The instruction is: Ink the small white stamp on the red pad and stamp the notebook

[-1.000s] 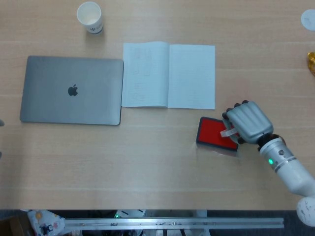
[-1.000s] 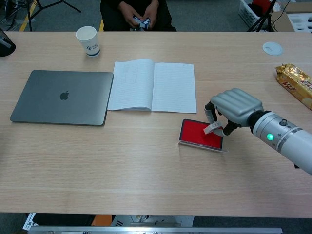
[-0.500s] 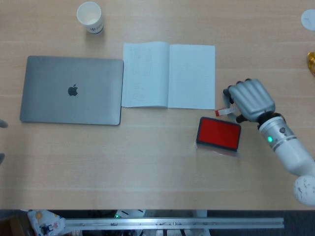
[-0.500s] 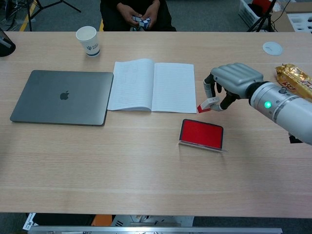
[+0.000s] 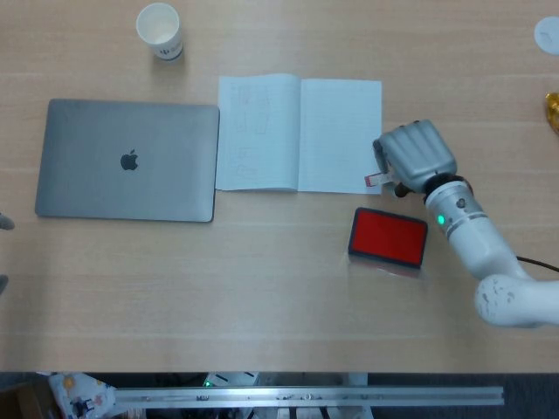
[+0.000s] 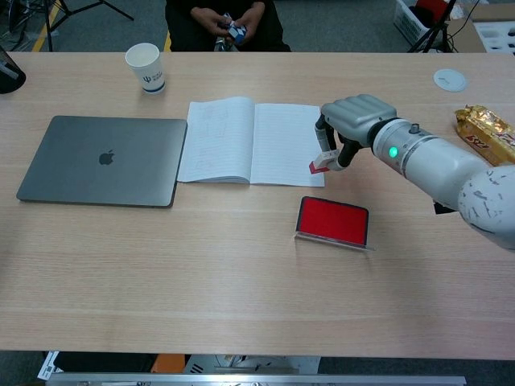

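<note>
My right hand [image 5: 414, 155] [image 6: 354, 121] grips the small white stamp [image 5: 377, 179] [image 6: 320, 162], whose red inked end points down. The stamp hangs over the lower right corner of the open notebook [image 5: 299, 133] [image 6: 253, 142]; whether it touches the page I cannot tell. The red ink pad [image 5: 388, 236] [image 6: 332, 220] lies open on the table below and right of the notebook, apart from the hand. My left hand's fingertips show at the left edge of the head view.
A closed grey laptop [image 5: 127, 160] [image 6: 100, 160] lies left of the notebook. A paper cup [image 5: 160, 30] [image 6: 146, 67] stands at the far left back. A gold snack packet [image 6: 487, 138] and a white disc [image 6: 450, 79] lie at the far right.
My right hand lifted the stamp off the red pad and carried it up and left, from the pad to the notebook's lower right corner.
</note>
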Controlling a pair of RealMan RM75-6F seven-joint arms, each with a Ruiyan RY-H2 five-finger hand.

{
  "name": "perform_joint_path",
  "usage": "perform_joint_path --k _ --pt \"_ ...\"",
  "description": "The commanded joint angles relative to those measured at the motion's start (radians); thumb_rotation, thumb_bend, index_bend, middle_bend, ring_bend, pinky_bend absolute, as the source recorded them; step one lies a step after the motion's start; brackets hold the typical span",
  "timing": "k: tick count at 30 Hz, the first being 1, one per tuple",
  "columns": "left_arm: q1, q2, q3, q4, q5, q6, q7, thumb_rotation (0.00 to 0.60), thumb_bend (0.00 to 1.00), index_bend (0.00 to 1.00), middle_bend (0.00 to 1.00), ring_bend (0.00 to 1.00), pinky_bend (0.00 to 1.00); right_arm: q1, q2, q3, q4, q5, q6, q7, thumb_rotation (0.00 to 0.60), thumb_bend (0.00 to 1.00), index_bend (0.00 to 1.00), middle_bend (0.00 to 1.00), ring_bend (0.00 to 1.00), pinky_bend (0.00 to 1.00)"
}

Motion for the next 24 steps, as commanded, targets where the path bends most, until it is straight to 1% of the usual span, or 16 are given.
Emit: perform_joint_path --k 1,8,24 --pt "-0.001 0.001 0.001 0.001 -0.002 -0.003 0.001 0.600 0.18 0.32 0.26 0.27 0.26 0.022 -0.028 -0.001 0.037 0.031 -0.008 -0.012 0.600 0.59 0.64 0.57 0.46 0.42" --pt "-0.008 0.004 -0.001 -0.001 -0.013 -0.019 0.007 0.600 0.18 0.32 0.26 0.27 0.26 0.061 -0.068 0.004 0.096 0.089 -0.023 -0.015 0.600 0.61 0.67 0.59 0.50 0.42" --pt "-0.028 0.018 0.001 -0.023 -0.037 -0.060 0.032 0.600 0.18 0.32 0.26 0.27 0.26 0.142 -0.115 0.028 0.173 0.257 -0.060 -0.026 0.600 0.61 0.67 0.59 0.51 0.42"
